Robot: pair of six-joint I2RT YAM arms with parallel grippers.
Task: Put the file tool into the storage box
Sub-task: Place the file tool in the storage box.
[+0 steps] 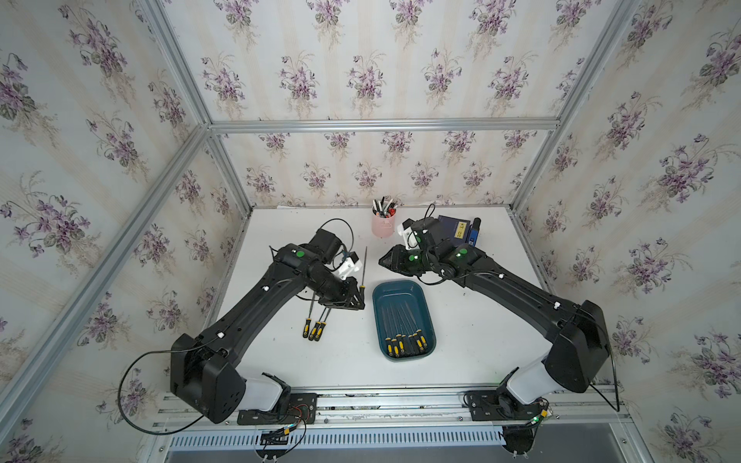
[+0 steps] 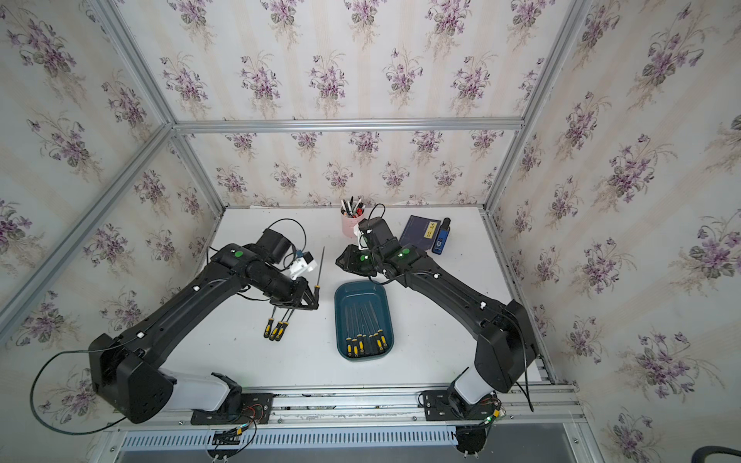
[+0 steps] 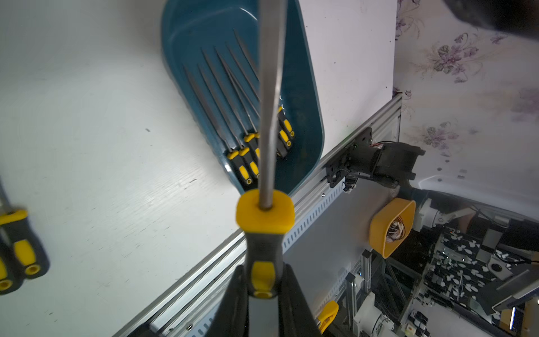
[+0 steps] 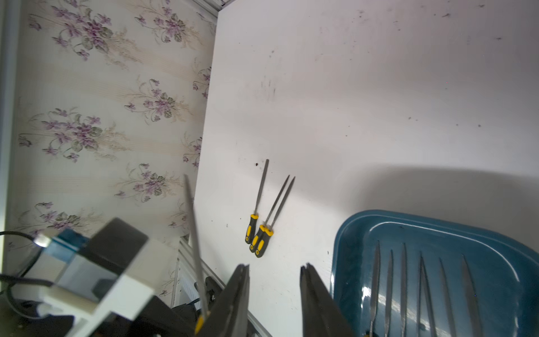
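My left gripper [image 1: 358,301] [image 3: 262,280] is shut on the black-and-yellow handle of a file tool [image 1: 364,267] [image 3: 269,102]. The file's grey shaft points towards the back of the table, left of the storage box. The storage box [image 1: 377,316] [image 3: 306,96] is a dark teal tray that holds several files [image 1: 405,334] lying side by side. Three more files [image 1: 314,326] [image 4: 262,216] lie on the table under my left arm. My right gripper [image 1: 381,262] [image 4: 274,267] hangs open and empty just behind the box's far end.
A pink pen cup [image 1: 383,226] stands at the back middle. A dark blue booklet [image 1: 455,230] and a blue device [image 1: 474,233] lie behind my right wrist. Aluminium frame rails and papered walls close in the white table [image 1: 481,320].
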